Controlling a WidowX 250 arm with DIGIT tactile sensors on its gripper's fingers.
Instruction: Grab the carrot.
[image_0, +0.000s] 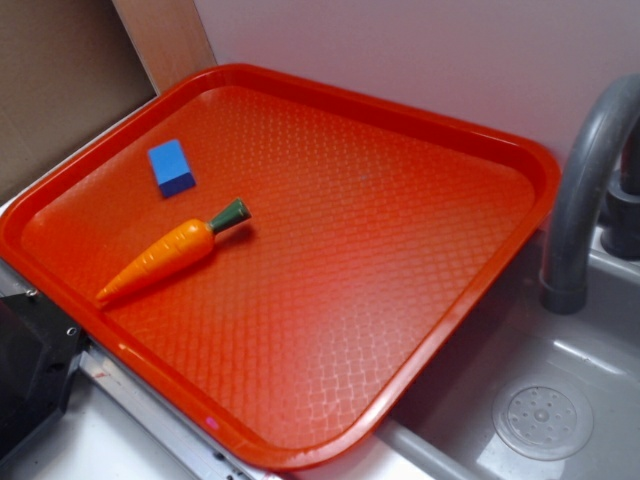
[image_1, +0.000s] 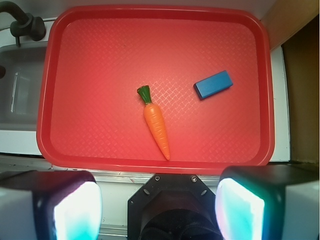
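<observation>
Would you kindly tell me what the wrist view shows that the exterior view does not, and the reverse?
Only the wrist view shows the gripper, its two fingers spread wide with nothing between them. Only the exterior view shows the round sink drain. Both show the red textured plastic tray, the glossy orange toy carrot with its green stem cap, the small blue rectangular block, lying apart, and the grey faucet.

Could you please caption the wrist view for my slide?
Open gripper high above a red tray holding a toy carrot and blue block.
</observation>
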